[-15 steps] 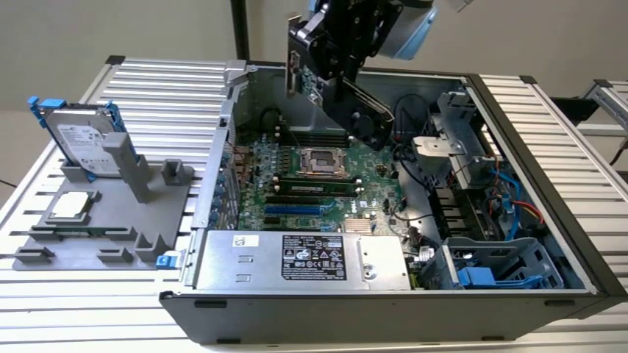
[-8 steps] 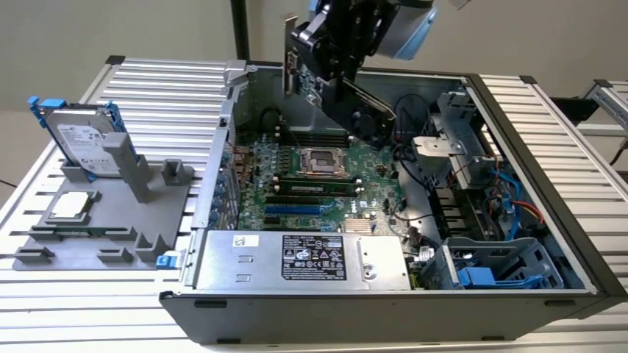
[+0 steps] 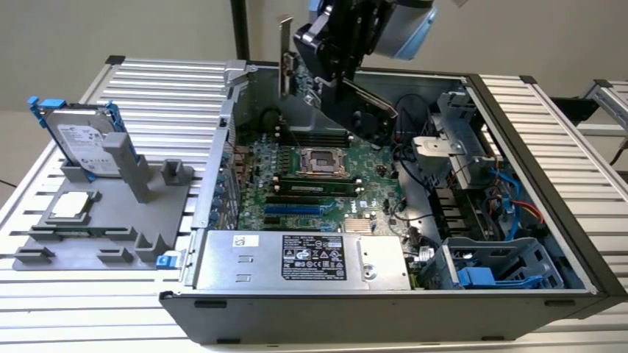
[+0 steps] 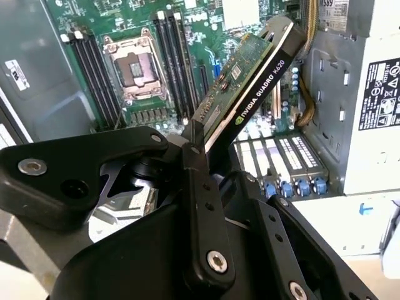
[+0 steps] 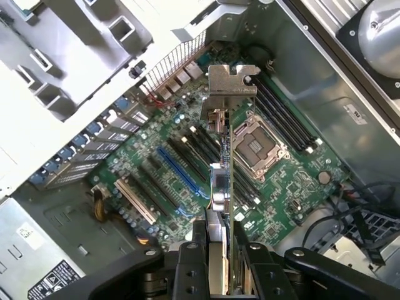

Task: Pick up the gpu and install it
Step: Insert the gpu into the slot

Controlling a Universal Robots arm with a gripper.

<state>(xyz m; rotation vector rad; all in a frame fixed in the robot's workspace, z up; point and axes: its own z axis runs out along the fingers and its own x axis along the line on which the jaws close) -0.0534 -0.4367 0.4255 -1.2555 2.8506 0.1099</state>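
While the gripper (image 5: 220,250) clamps the gpu (image 4: 250,87) across its faces, tilted above the motherboard (image 3: 294,193) inside the case (image 3: 534,151), the card seems light, stiff and fragile, so flat faces suit holding.

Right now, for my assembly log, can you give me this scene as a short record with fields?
held: gpu, gripper fingers shut on its middle
gpu pose: tilted, in the air above the motherboard, not in a slot; silver bracket at one end
case: computer case, open
exterior view's left: grey fixture holding hard drive and CPU chip
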